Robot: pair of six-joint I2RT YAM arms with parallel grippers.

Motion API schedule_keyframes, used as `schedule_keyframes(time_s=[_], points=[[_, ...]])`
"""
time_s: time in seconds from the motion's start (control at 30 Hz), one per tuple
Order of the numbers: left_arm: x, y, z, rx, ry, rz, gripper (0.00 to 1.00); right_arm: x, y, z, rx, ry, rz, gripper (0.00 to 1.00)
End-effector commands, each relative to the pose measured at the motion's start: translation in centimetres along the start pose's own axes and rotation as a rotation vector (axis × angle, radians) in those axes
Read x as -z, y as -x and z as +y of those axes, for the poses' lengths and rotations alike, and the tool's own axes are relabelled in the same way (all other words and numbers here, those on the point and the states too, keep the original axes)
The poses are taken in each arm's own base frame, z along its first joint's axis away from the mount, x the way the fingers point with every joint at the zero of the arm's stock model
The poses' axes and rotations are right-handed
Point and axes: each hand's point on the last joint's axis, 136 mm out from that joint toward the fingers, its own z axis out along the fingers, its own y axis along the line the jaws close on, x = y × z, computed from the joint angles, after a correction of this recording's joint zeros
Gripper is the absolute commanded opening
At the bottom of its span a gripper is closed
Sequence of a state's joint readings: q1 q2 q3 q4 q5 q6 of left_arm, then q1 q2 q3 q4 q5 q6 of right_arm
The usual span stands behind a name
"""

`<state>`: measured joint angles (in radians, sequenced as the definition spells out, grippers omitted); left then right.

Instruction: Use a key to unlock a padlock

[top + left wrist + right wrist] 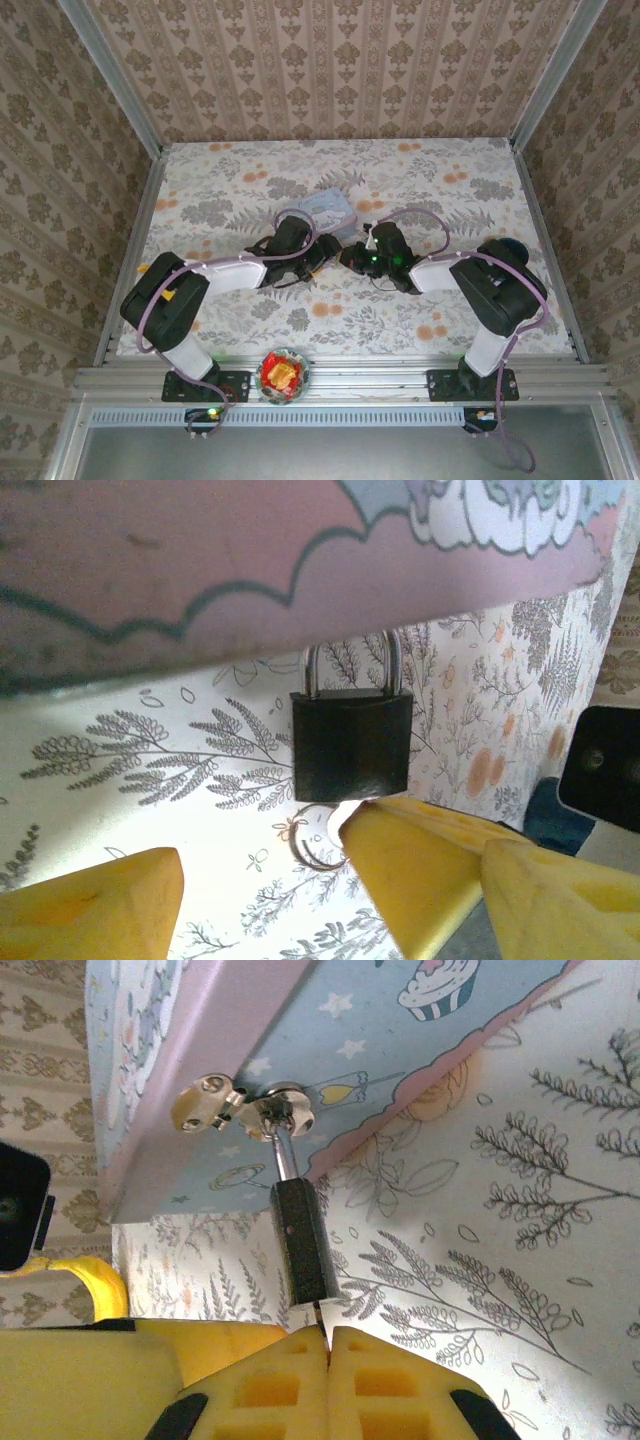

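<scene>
- I'm working in a lab-style robot test cell: bare aluminium framing [380, 378] carries both arm bases [205, 385] on the near side of the left claw [322, 252].
- Wallpapered panels [330, 70] box in the floral-covered desk [230, 190] beyond that claw and to both its sides.

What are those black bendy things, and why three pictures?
Those are two robot arms bolted to a flowery table. One picture looks down from above; the other two come from cameras on each wrist, so the yellow blocks are claw fingers. On the table is a pale blue cartoon tin with a small black padlock on its clasp. The right claw is pinched shut on what looks like the key, under the padlock. The left claw is open nearby, holding nothing.
</scene>
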<state>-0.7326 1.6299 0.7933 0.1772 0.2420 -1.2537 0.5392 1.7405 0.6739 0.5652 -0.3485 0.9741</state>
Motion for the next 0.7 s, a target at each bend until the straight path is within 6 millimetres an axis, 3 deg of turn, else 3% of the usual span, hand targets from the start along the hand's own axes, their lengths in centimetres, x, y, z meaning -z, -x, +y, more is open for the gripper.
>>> schedule_keyframes(time_s=[0.0, 0.3, 0.67], points=[[0.6, 1.2, -0.4, -0.117, -0.019, -0.084, 0.76, -0.3, 2.2, 1.6, -0.006, 0.057, -0.066, 0.00], [-0.1, 2.4, -1.5, -0.186, -0.112, -0.178, 0.55, -0.5, 2.4, 1.9, -0.015, 0.075, -0.062, 0.01], [-1.4, 3.9, -1.0, -0.150, -0.103, -0.239, 0.56, -0.8, 2.6, 2.3, -0.025, 0.099, -0.059, 0.01]])
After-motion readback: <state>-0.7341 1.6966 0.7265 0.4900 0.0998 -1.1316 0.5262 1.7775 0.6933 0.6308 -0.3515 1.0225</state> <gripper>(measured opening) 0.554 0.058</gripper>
